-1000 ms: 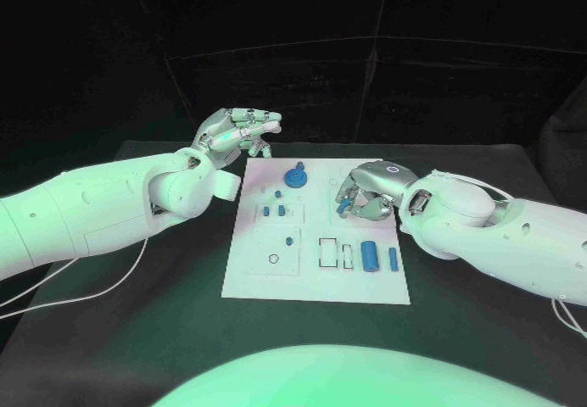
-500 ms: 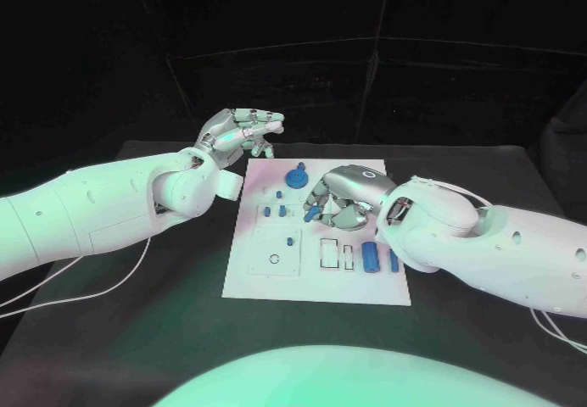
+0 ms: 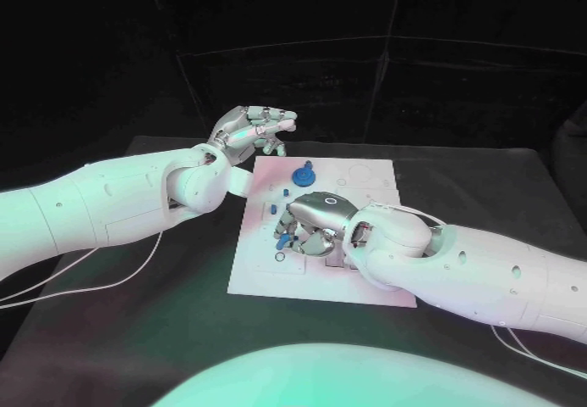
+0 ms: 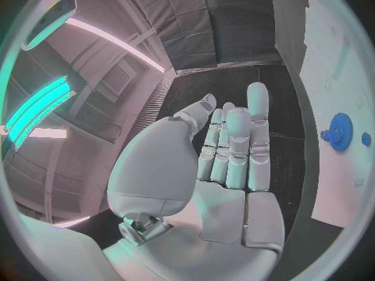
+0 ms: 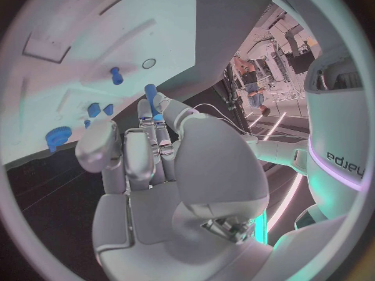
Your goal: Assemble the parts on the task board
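The white task board [image 3: 367, 182] lies in the middle of the black table. My right hand [image 3: 312, 225] hovers low over the board's left-middle area and pinches a small blue peg [image 5: 150, 93] at its fingertips. Just beyond those fingertips a second blue peg [image 5: 115, 76] stands on the board, next to a small round hole [image 5: 149, 63]. A blue gear [image 3: 302, 176] sits on the far part of the board, and two small blue pieces [image 5: 94, 109] lie near it. My left hand [image 3: 254, 127] is raised beyond the board's far left corner and holds nothing. The right arm hides the board's right side.
White cables [image 3: 74, 288] trail over the table on the left, and another cable [image 3: 526, 348] lies at the right front. The left wrist view shows the gear [image 4: 340, 131] on the board [image 4: 336, 56] off to the side of the left palm.
My right hand has moved from the board's right side across to its left-middle, carrying the blue peg. The left hand stays raised in about the same place.
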Controlling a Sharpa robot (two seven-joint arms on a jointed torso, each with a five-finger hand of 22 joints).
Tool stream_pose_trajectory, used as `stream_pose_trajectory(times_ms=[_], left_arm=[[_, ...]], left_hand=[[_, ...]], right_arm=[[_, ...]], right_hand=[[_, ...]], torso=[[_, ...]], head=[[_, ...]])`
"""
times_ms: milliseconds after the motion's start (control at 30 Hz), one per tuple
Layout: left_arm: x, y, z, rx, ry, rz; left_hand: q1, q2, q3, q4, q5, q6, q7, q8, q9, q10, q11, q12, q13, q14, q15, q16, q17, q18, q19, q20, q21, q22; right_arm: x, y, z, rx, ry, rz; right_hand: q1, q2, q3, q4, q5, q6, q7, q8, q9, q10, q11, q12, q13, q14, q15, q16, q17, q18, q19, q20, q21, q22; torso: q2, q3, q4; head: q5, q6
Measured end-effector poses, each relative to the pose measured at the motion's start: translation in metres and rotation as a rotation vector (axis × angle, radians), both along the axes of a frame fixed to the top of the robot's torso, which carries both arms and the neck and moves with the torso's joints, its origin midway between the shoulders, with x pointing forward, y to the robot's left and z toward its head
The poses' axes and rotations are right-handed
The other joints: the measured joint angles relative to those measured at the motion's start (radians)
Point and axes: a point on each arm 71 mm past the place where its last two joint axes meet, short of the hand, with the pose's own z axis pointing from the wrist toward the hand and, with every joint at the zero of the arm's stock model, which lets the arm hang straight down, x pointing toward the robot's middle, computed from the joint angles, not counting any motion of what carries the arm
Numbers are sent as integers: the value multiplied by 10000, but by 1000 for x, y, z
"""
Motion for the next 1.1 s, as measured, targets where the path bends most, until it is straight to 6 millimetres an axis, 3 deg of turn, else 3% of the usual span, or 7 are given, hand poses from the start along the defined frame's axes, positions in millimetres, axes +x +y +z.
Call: stream_pose_trajectory(times_ms=[367,1100], left_arm=[[0,-1,0,-8,2,-24],[0,-2,0,-11,14,-44]], left_hand=[[0,0,0,0,0,0,0,0,0,0,0,0,-1,0,0,0,1,0,0,0,0,1],[0,0,1,0,0,0,0,-1,0,1,0,0,-1,0,0,0,2,0,0,0,0,2]], right_arm=[[-1,7,-12,-584,-22,322],[-1,14,-17,-1197,-263,576]], right_hand=[[5,-6,-1,0,12,12,40,-49,-22,0,0,-38,0,0,0,0,0,0,0,0,0,1],[11,-15,24,-25,29,6,43,-48,-18,0,1,-38,-2,0,1,0,0,1,0,0,0,2]], torso=[[0,6,0],[0,7,-11]], head=[[128,-58],[172,-136]])
